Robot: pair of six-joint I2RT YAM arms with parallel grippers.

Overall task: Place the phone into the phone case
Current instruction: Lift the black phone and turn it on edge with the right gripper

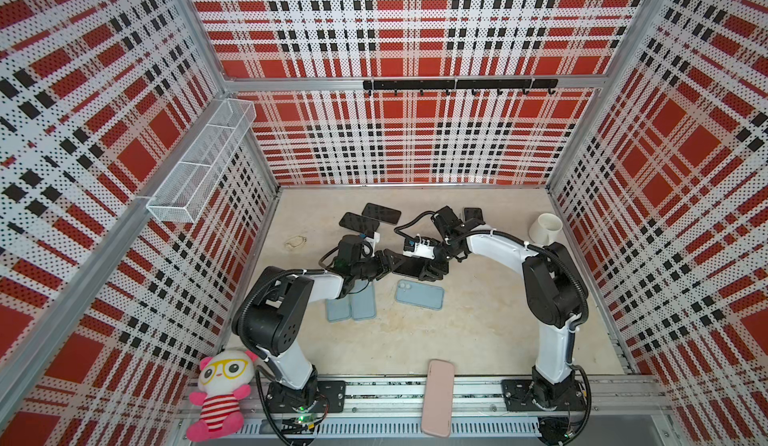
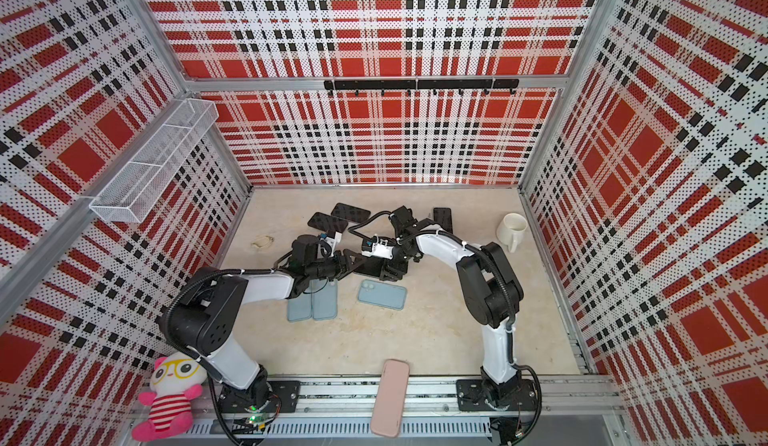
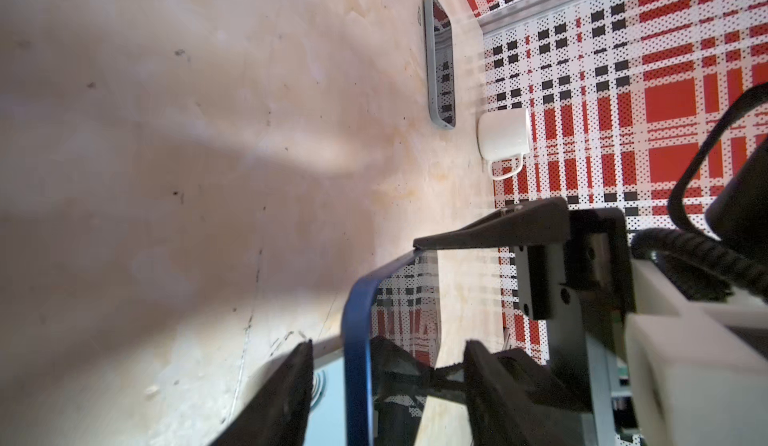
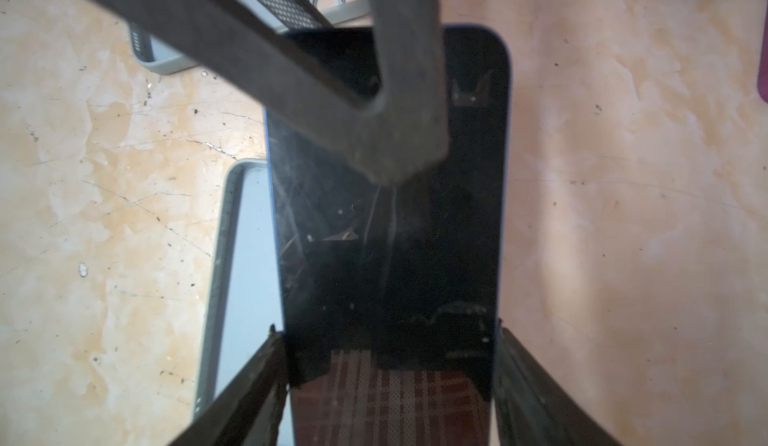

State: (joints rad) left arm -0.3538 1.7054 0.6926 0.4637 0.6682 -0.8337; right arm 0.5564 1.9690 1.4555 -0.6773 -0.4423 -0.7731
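A phone (image 1: 409, 267) (image 2: 370, 266) with a black screen and a blue rim hangs just above the table between the two arms. My right gripper (image 1: 432, 271) (image 4: 388, 327) is shut on the phone (image 4: 390, 236), one jaw on each long side. My left gripper (image 1: 395, 259) (image 3: 388, 346) is open and straddles the phone's (image 3: 357, 340) other end, with a gap on each side. A light blue phone case (image 1: 419, 294) (image 2: 382, 294) (image 4: 245, 278) lies open side up on the table, beside and partly under the phone.
Two more light blue cases (image 1: 351, 307) lie under my left forearm. Dark phones (image 1: 370, 217) (image 1: 473, 215) (image 3: 440, 62) lie at the back. A white mug (image 1: 544, 228) (image 3: 503, 136) stands back right. A pink case (image 1: 438, 398) and a plush toy (image 1: 218, 394) rest on the front rail.
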